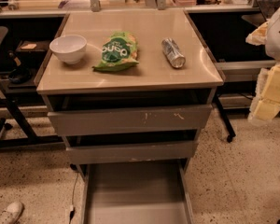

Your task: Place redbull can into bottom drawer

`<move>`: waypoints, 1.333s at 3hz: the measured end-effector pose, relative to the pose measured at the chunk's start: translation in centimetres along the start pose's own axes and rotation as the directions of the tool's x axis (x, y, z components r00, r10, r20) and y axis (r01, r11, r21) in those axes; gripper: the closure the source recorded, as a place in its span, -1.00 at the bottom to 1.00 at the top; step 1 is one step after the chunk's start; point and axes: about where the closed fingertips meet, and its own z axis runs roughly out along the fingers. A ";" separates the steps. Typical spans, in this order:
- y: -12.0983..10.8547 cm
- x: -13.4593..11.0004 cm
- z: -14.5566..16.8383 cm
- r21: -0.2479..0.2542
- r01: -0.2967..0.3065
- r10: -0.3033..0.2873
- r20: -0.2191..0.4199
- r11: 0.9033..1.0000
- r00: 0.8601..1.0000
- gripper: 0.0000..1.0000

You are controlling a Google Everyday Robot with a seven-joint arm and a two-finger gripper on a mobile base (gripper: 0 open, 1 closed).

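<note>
Drawers of grey metal, three in number, sit under a beige tabletop (130, 76). The bottom drawer (135, 192) is pulled far out toward the camera. Its flat grey floor is bare and its thin side walls run along both edges. The two upper drawers (130, 120) are above it, each front standing a little forward of the cabinet frame, and the top front has light scuff marks.

On the tabletop three things lie in a row. A white bowl (68, 48) stands upright at the left. A green snack bag (116, 51) lies flat in the middle, near the bowl but apart from it. The redbull can (173, 53) lies on its side at the right, apart from the bag, with one shiny round end turned toward the front edge. Nothing touches the can.

The gripper (267, 99) hangs at the right edge of the view, off to the side of the cabinet and well apart from the can. It shows as pale yellowish parts below a white arm piece, partly cut off by the frame. It is open.

A white shoe (9, 213) rests on the speckled floor (242, 181) at the lower left.
</note>
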 end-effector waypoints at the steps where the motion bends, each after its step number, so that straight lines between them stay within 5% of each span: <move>1: 0.0 0.0 0.0 0.000 0.000 0.000 0.000 1.000 1.000 -1.00; 2: -0.6 -0.6 0.0 0.003 -0.021 0.021 0.015 1.000 1.000 -1.00; 3: -3.3 -2.8 1.6 -0.050 -0.062 0.064 0.026 0.997 0.998 -1.00; 4: -10.1 -8.4 5.0 -0.117 -0.093 0.098 0.035 0.989 0.995 -1.00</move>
